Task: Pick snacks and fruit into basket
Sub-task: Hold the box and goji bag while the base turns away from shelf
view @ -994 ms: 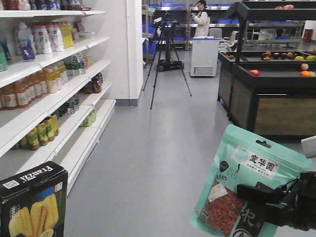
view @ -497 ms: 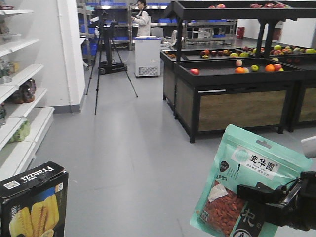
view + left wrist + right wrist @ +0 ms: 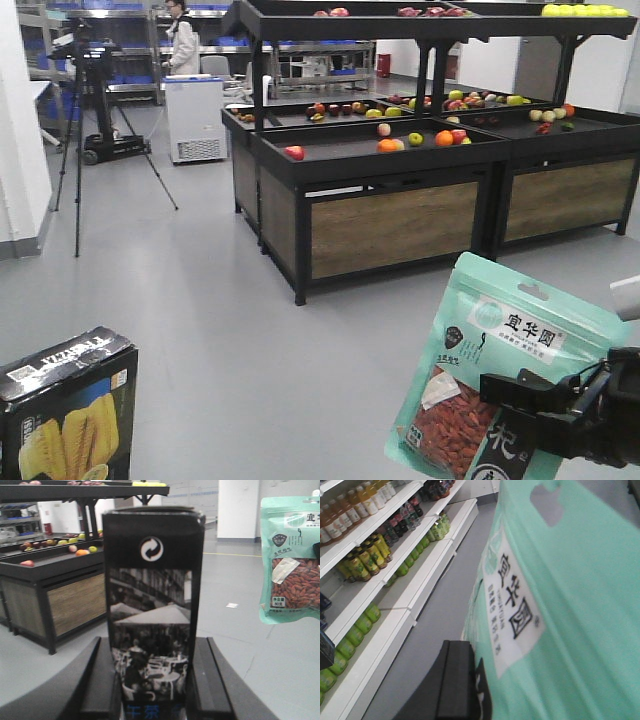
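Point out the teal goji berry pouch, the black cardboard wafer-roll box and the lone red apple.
teal goji berry pouch (image 3: 450,420): front view, berry window.
black cardboard wafer-roll box (image 3: 65,432): front view, wafer picture.
lone red apple (image 3: 294,153): front view, centre.

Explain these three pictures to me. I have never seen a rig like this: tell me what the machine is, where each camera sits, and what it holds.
This is a wheeled robot with two arms in a shop. The front view looks ahead from its body: grey floor, a dark wooden fruit stand with loose fruit, a camera tripod, and a person in white. The other two cameras sit on the wrists. The left end effector is shut on a black cardboard box of yellow wafer rolls. The right end effector is shut on a teal plastic pouch of red goji berries; its wrist view also shows white shelves of bottled drinks. No basket is in view.
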